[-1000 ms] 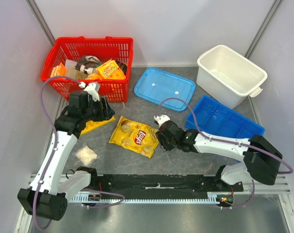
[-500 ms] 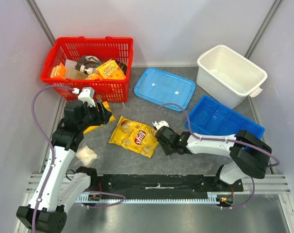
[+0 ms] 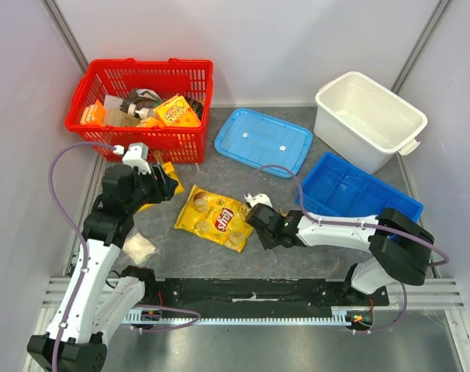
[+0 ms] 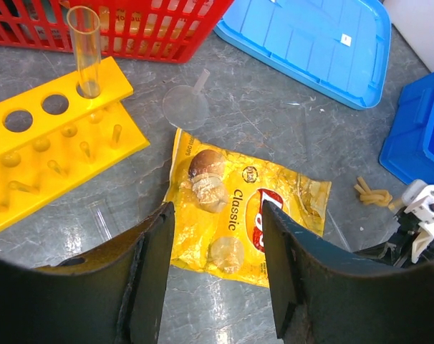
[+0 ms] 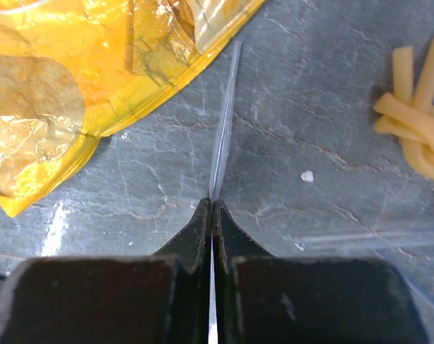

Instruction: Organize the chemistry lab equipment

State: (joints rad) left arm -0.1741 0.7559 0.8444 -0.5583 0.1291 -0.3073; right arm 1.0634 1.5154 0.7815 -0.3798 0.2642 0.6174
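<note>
Glassware lies scattered over the grey, veined table (image 3: pixel 190 257). The right hand (image 5: pixel 211 215) is low over the surface with its black fingers pressed together, pinching the near end of a thin clear rod (image 5: pixel 223 122). The rod stretches away along the crinkled edge of a glossy yellow chip bag (image 3: pixel 214 218). Just to the right of the rod lies a knot of tan rubber bands (image 5: pixel 417 136).

The left hand (image 4: pixel 217 208) hangs above the chip bag with its two dark fingers spread wide and nothing between them. Beside it sits a yellow plastic test-tube rack (image 4: pixel 38 165) with round holes and short pegs. One clear test tube (image 4: pixel 84 50) stands upright in a hole. A clear funnel (image 4: pixel 186 106) lies on its side between the rack and the bag.

At the back left, a red mesh basket (image 3: pixel 181 143) holds assorted packets. A flat blue lid (image 3: pixel 263 140) lies near the middle. A shallow blue bin (image 3: pixel 351 194) and a deep white tub (image 3: pixel 340 81) sit on the right.
</note>
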